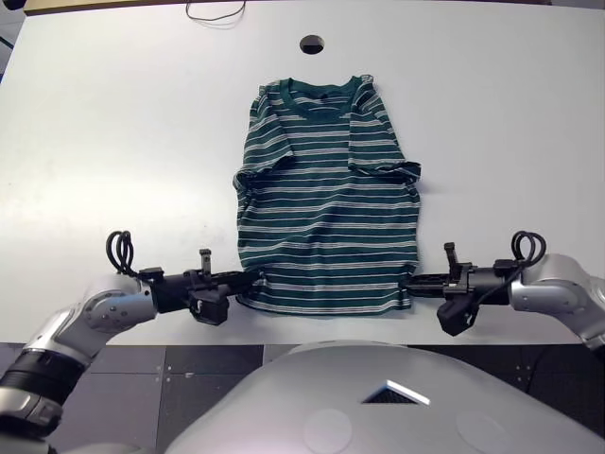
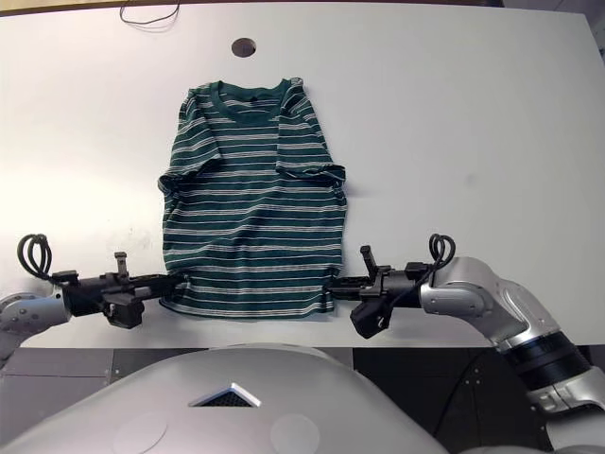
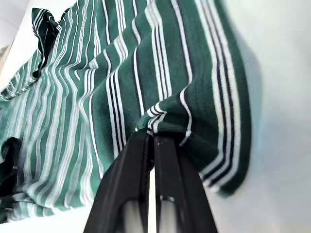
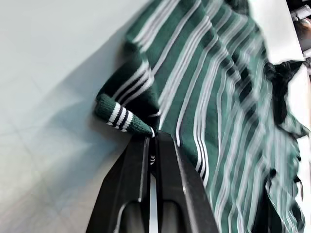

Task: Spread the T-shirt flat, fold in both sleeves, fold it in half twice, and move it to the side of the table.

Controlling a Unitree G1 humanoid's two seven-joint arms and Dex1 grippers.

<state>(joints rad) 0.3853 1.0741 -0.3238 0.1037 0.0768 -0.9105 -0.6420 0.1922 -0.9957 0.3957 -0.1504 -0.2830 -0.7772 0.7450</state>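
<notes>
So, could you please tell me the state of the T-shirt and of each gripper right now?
T-shirt: lying flat on the table, collar away from the robot, both sleeves folded in, not yet folded in half.
left gripper: shut on the T-shirt's near hem corner on the robot's left.
right gripper: shut on the near hem corner on the robot's right.

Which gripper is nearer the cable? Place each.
Left. The left gripper pinches the shirt's near-left corner, on the cable's side; the right gripper pinches the near-right corner, farther off.
</notes>
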